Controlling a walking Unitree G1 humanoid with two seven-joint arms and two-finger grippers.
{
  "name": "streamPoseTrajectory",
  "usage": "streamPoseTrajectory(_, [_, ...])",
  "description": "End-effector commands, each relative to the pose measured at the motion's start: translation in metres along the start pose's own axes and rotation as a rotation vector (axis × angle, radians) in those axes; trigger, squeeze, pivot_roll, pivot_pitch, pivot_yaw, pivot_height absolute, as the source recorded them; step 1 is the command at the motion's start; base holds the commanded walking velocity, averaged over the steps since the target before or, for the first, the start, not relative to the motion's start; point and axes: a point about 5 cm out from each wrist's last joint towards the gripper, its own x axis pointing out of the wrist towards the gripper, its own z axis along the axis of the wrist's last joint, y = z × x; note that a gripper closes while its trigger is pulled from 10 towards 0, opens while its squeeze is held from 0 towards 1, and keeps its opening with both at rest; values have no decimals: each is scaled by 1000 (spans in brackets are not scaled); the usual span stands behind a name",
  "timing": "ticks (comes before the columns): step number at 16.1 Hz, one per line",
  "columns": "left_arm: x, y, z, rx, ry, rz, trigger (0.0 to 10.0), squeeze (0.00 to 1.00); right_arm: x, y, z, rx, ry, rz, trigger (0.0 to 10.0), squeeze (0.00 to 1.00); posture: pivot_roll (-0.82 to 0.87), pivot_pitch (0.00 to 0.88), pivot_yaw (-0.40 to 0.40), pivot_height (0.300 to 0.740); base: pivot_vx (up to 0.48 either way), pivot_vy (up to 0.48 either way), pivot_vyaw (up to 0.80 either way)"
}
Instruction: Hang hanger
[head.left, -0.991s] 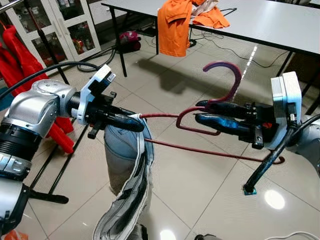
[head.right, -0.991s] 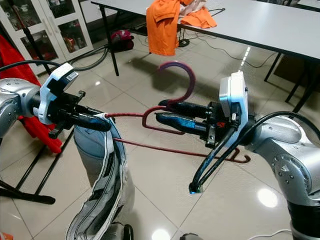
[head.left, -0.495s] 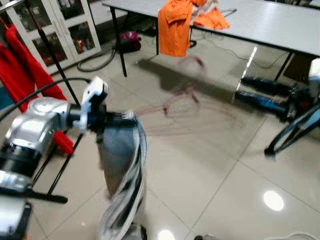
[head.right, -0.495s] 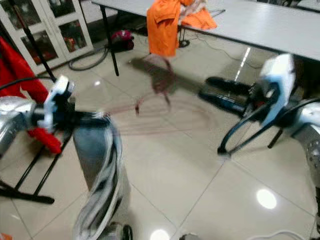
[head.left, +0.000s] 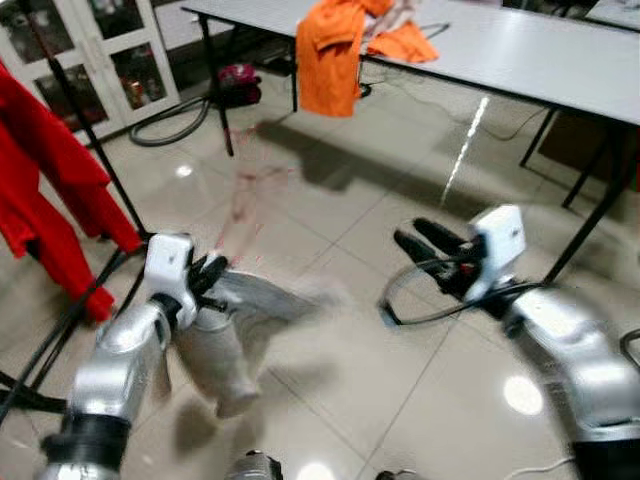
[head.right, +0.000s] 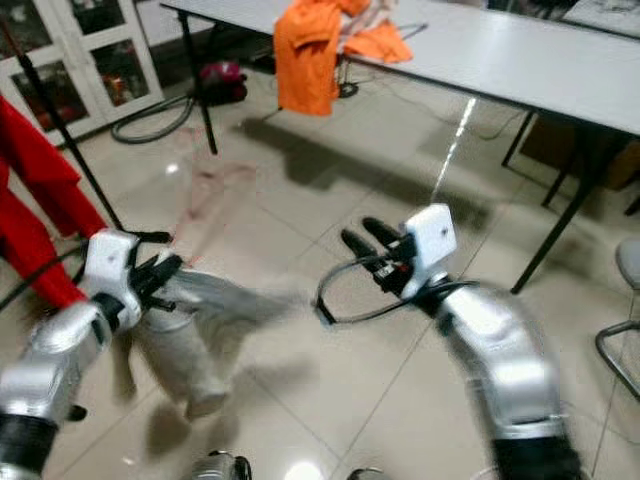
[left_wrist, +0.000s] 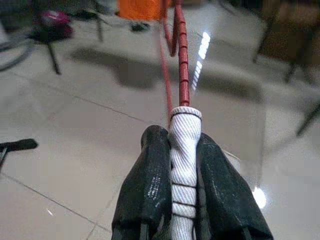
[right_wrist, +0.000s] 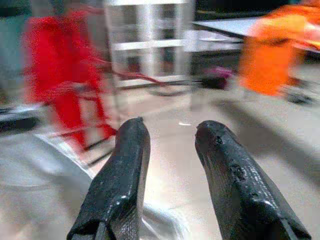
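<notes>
My left gripper (left_wrist: 184, 165) at nine o'clock still pinches the white cloth (left_wrist: 184, 135) on the red hanger (left_wrist: 181, 60), but the hanger now swings as a blur (head.left: 240, 200) toward eleven o'clock with the gray clothes (head.left: 225, 345) drooping under it. At three o'clock my right gripper (head.left: 432, 240) has let go of the hook it held a second ago, and its fingers (right_wrist: 120, 185) stand wide with nothing between them. So I think only my left arm carries it now, and it must reach the rack (head.left: 80, 100) by the red clothes (head.left: 45, 200) at ten o'clock.
</notes>
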Motion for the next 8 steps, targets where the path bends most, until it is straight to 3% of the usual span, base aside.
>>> streamPoseTrajectory(1, [-1, 0, 15, 50, -98, 33, 0, 0, 2, -3, -14, -30, 35, -74, 10000, 0, -6, 71, 35, 740, 0, 0, 0])
streamPoseTrajectory(3, [-1, -6, 5, 35, -89, 41, 0, 0, 4, -2, -29, -48, 71, -105, 10000, 0, -8, 73, 32, 740, 0, 0, 0])
streamPoseTrajectory(6, [-5, -23, -24, 48, -52, 45, 0, 0, 12, 12, -91, 30, 198, -185, 10000, 0, -8, 56, 28, 740, 0, 0, 0])
streamPoseTrajectory(8, [-6, -27, -32, 70, -36, 13, 0, 0, 10, 18, -112, 69, 256, -177, 10000, 0, -7, 52, 28, 740, 0, 0, 0])
